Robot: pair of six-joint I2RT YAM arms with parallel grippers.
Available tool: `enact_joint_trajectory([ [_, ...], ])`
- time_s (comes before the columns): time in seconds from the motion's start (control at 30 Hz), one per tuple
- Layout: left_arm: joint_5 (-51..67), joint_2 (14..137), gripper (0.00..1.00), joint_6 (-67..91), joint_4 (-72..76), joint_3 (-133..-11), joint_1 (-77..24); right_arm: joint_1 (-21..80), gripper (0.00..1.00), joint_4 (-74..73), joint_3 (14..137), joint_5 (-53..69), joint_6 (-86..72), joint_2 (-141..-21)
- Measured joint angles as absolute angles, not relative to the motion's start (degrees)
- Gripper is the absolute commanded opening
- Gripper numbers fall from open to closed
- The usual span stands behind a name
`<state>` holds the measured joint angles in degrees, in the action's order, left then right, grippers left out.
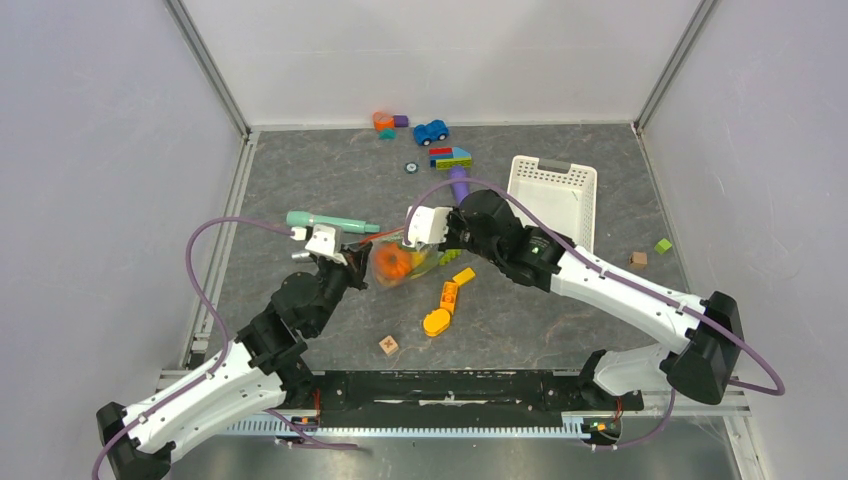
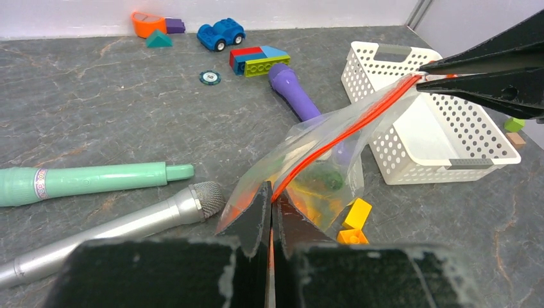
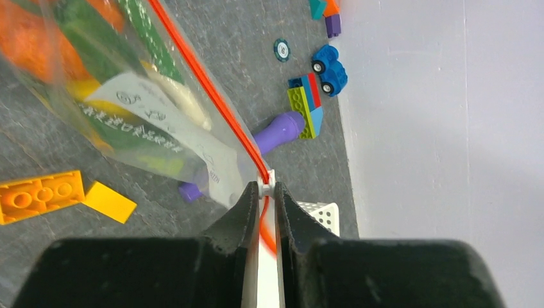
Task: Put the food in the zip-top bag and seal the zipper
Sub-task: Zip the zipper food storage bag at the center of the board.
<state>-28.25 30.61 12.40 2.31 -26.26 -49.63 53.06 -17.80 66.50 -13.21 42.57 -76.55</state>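
The clear zip-top bag (image 1: 405,262) hangs stretched between my two grippers, well above the table. Through its plastic the food shows: an orange pumpkin (image 1: 392,260), green pieces (image 2: 324,178) and yellow bits. The orange-red zipper (image 2: 349,131) runs taut from one gripper to the other. My left gripper (image 2: 271,186) is shut on the near end of that strip. My right gripper (image 3: 264,186) is shut on the white slider (image 3: 266,181) at the other end of the zipper (image 3: 205,90). The bag's white label (image 3: 167,128) faces the right wrist camera.
A white slotted basket (image 1: 553,195) stands to the right behind the bag. A teal tool (image 1: 330,221) and a silver microphone (image 2: 128,221) lie left of it, a purple tool (image 1: 458,182) behind. Orange and yellow blocks (image 1: 447,295) lie under and in front of the bag.
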Motion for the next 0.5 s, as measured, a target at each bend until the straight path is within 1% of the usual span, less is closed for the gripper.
enact_joint_trajectory([
  [0.2,-29.5,30.4,0.02,12.4,2.3,-26.3,-49.6,52.1,0.11,-21.0,66.5,-14.0,46.4,-76.3],
  [0.5,-30.5,30.3,0.02,12.4,2.3,-26.3,-49.6,51.3,0.11,-23.7,66.5,-15.4,47.8,-76.2],
])
